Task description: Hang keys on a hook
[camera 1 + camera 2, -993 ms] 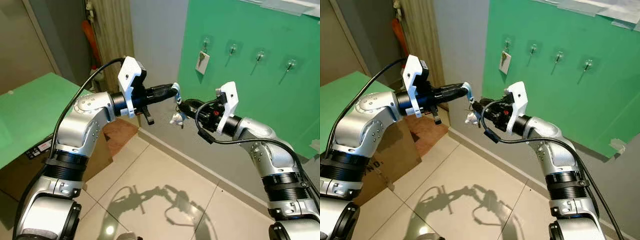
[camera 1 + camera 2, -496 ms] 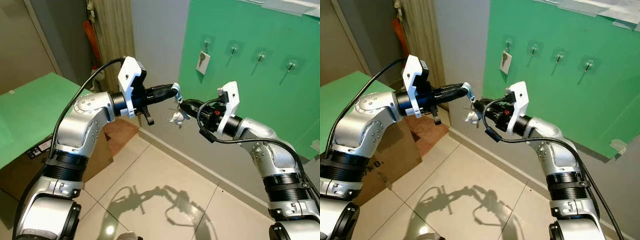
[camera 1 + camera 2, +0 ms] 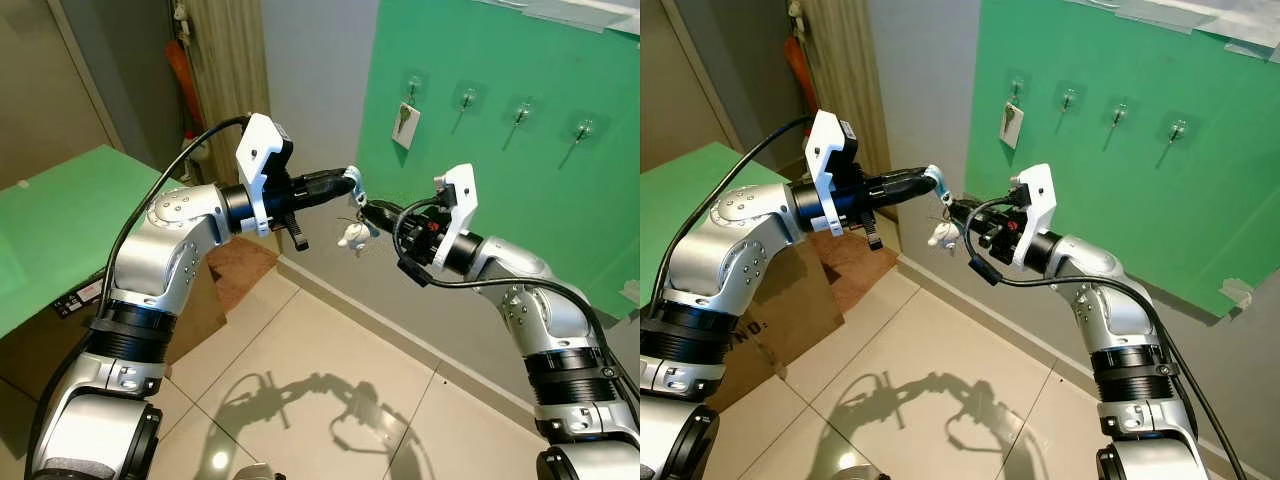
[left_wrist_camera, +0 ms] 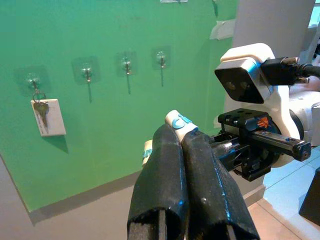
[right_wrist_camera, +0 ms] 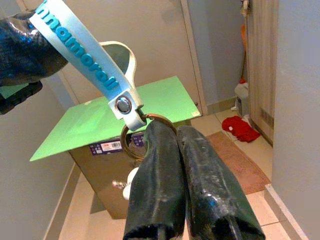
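Keys [image 3: 352, 236] are passing between hands: left hand [image 3: 350, 178] pinching the strap, right hand [image 3: 372, 210] now clamping the ring, nearer; hooks [image 3: 466, 98] waiting at one o'clock.

We cannot make out single keys in the small pale bunch [image 3: 352, 236] hanging between the two hands, too small in the head views; in the right wrist view the right hand's fingers [image 5: 159, 175] cover part of the key ring [image 5: 131, 145]; the strap [image 4: 147, 150] is mostly hidden behind the left hand's fingers [image 4: 165, 185].
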Controlling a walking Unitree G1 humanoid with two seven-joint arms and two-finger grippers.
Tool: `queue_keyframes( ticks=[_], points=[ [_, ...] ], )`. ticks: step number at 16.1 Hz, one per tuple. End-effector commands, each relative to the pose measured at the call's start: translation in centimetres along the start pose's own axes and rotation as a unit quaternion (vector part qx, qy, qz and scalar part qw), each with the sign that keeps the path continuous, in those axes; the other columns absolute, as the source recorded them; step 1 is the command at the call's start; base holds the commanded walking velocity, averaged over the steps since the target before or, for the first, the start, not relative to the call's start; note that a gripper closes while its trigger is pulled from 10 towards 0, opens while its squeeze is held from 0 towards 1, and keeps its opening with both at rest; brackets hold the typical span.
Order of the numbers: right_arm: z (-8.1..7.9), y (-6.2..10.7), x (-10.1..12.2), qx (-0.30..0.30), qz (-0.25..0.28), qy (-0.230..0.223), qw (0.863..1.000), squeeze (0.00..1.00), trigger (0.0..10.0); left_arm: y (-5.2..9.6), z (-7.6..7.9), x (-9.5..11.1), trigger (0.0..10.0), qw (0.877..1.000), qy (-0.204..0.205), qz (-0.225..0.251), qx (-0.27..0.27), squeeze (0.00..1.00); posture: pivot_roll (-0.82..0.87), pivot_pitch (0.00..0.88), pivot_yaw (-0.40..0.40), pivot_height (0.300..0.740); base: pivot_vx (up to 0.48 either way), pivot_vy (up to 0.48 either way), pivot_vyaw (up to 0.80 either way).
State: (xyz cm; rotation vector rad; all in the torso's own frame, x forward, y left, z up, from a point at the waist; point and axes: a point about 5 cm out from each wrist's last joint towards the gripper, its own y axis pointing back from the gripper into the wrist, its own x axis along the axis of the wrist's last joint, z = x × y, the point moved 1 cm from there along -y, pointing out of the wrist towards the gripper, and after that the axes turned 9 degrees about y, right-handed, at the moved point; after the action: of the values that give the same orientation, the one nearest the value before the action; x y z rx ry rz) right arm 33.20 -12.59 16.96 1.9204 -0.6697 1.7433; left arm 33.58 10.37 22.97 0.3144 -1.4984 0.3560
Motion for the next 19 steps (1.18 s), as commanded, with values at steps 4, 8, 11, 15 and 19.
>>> queue_keyframes(
  ticks=[4, 8, 11, 15, 19],
  points=[
    [-0.4, 0.0, 0.3, 0.010, 0.005, 0.007, 1.000, 0.00, 0.0, 0.1, 0.3, 0.4, 0.0, 1.000, -0.009, 0.002, -0.003, 0.00, 0.03, 0.000, 0.006, 0.740, 0.000, 0.000, 0.00],
    [-0.3, 0.1, 0.2, 0.007, 0.005, 0.011, 1.000, 0.00, 0.0, 0.1, 0.1, 0.3, 0.0, 1.000, -0.010, -0.001, 0.003, 0.00, 0.03, 0.000, 0.007, 0.740, 0.000, 0.000, 0.00],
    [0.1, 0.2, 0.2, -0.012, 0.009, 0.014, 1.000, 0.00, 0.0, 0.1, -0.5, -0.3, 0.0, 0.999, -0.025, -0.018, 0.029, 0.00, 0.03, 0.000, 0.008, 0.740, 0.000, 0.000, 0.00],
    [0.7, 0.2, 0.1, -0.031, 0.006, 0.016, 0.999, 0.00, 0.0, 0.3, -2.2, -1.4, 10.0, 0.991, -0.054, -0.057, 0.104, 1.00, 0.03, 0.000, 0.006, 0.740, 0.000, 0.000, 0.00],
    [1.0, 0.3, -0.2, -0.042, -0.002, 0.024, 0.999, 0.00, 0.0, 0.6, -3.7, -1.7, 10.0, 0.982, -0.071, -0.068, 0.162, 1.00, 0.03, 0.000, 0.001, 0.740, 0.000, 0.000, 0.00]
  ],
)
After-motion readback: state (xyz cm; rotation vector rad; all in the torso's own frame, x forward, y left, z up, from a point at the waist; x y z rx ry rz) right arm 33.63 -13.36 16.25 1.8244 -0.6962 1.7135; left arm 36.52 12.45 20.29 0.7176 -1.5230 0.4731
